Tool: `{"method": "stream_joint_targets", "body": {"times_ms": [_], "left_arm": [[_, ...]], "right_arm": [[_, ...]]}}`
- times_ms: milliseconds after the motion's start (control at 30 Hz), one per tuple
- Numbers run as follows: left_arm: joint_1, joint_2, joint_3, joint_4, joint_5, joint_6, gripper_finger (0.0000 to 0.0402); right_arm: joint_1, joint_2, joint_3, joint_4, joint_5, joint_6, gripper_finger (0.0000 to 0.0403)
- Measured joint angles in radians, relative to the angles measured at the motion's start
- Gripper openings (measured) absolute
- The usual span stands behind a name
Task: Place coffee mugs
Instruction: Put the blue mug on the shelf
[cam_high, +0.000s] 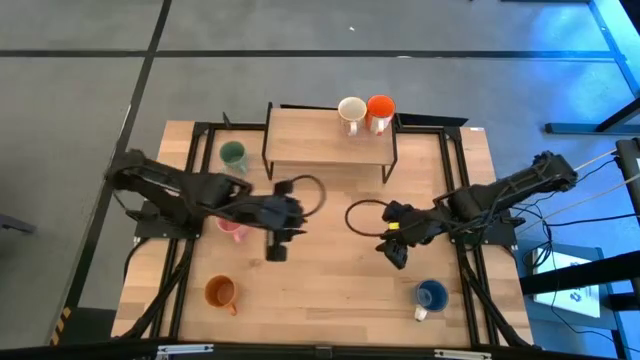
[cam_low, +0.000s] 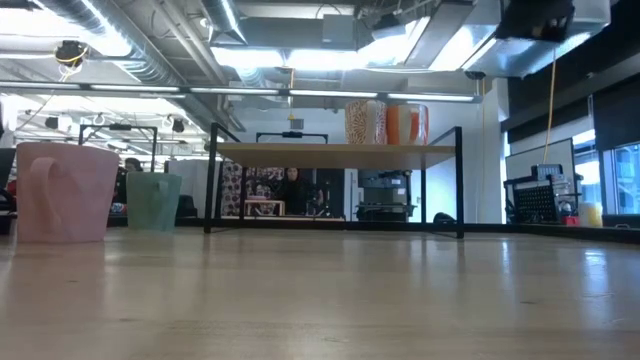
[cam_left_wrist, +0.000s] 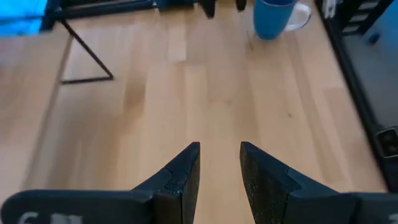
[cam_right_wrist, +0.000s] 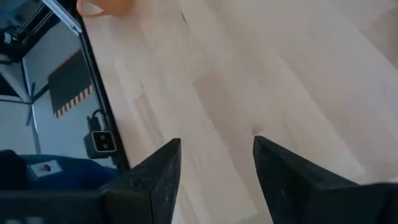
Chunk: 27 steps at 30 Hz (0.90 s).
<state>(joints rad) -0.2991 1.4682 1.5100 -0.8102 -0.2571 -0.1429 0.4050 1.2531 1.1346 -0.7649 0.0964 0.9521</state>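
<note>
In the high view the white mug (cam_high: 351, 112) and the bright orange-red mug (cam_high: 380, 112) stand side by side on top of the wooden shelf (cam_high: 320, 140). The green mug (cam_high: 233, 155) stands on the table left of the shelf. The pink mug (cam_high: 232, 229) is partly hidden under my left arm. The orange-brown mug (cam_high: 220, 292) sits near the near-left corner and the blue mug (cam_high: 431, 295) near the near-right. My left gripper (cam_high: 276, 250) (cam_left_wrist: 219, 155) hovers open over mid-table. My right gripper (cam_high: 397, 255) (cam_right_wrist: 216, 149) is open too, over bare wood.
The shelf stands on thin black legs at the table's far side. A black metal frame (cam_high: 455, 190) runs along the table's left and right edges. Bare wood lies between the two grippers. In the low view the pink mug (cam_low: 65, 190) and green mug (cam_low: 153, 200) stand at left.
</note>
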Motion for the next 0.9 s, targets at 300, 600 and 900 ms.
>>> {"method": "stream_joint_targets", "body": {"times_ms": [300,600,900], "left_arm": [[-0.061,-0.233,-0.435,0.370,-0.023,-0.182,0.0109],[-0.068,-0.230,-0.515,0.464,-0.022,-0.196,0.0109],[-0.063,-0.230,-0.515,0.493,-0.040,-0.188,0.0109]], "right_arm": [[0.184,0.125,0.178,-0.084,-0.268,0.456,0.0186],[0.452,0.128,0.072,-0.106,-0.146,1.031,0.0186],[0.518,0.162,-0.046,-0.105,-0.044,1.209,0.0186]]}}
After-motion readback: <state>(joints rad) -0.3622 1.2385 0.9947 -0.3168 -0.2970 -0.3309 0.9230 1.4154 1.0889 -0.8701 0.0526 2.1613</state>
